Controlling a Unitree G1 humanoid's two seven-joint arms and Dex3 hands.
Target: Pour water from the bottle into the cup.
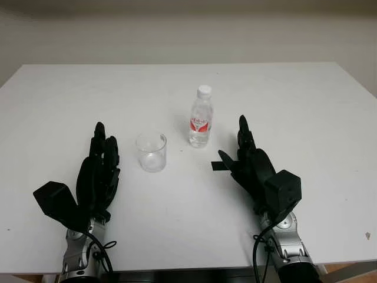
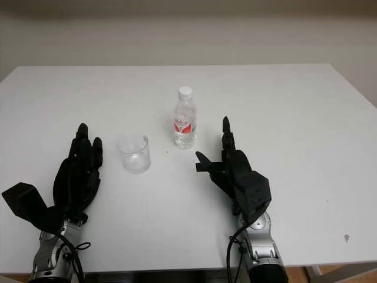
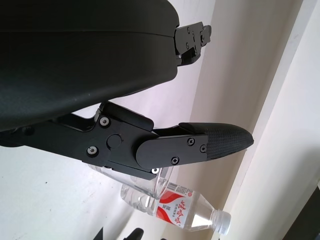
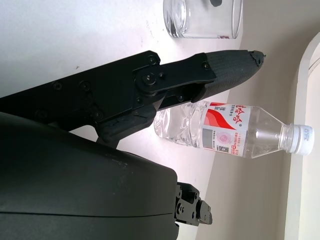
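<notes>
Nearest on the white table (image 1: 306, 106), the left hand (image 1: 99, 171) sits at near left and the right hand (image 1: 254, 165) at near right, both open and holding nothing, their black fingers (image 1: 242, 131) pointing far. Just beyond them stand the cup (image 1: 151, 151), a short clear glass that looks empty, and to its right and slightly farther the bottle (image 1: 200, 117), slim clear plastic with a red label and a white cap on. Nothing is grasped yet, so the reach is likely the step in hand. Next the right hand should close around the bottle's body; the cap looks shut, which would block pouring.
</notes>
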